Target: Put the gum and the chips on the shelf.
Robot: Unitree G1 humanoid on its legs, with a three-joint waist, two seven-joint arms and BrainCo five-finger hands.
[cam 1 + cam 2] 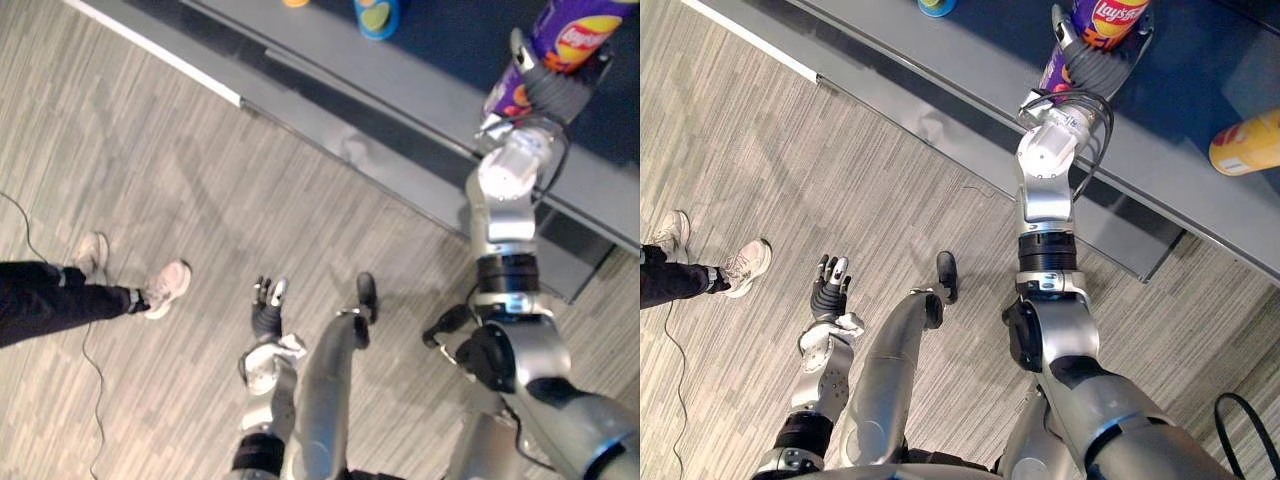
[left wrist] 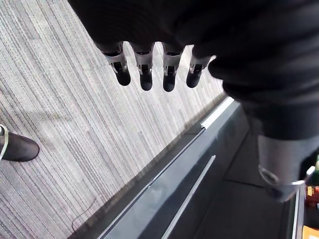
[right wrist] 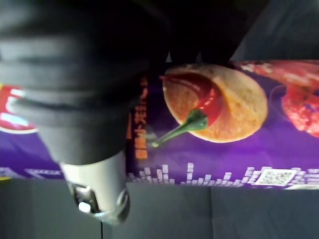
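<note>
Currently right hand (image 1: pixel 548 88) clamps the tall purple cardboard chips can (image 1: pixel 580 25) over the dark grey shelf (image 1: pixel 400 95), left hand (image 1: pixel 266 310) slack-fingered, empty; released off-vertical, it may topple and roll off.

- Floor (image 1: pixel 150 180): grey planks with fine pale and dark streaks, seams running slantwise; takes up the lower and left part of the head views.
- Shelf (image 1: pixel 420 105): long, low, grey unit, running slantwise from the upper left to the right edge of the head views.
- Shelf top: dark blue surface (image 1: pixel 450 35) behind a grey front ledge.
- Dark groove (image 1: pixel 330 105) runs lengthwise below that ledge.
- White strip (image 1: pixel 150 48) lines the base at the shelf's left end, touching the floor.
- Light: even and soft; dull sheen on the grey ledge, faint shadows on the floor.
- Left wrist view: shelf front (image 2: pixel 199 184) with grey lengthwise rails, meeting the floor.
</note>
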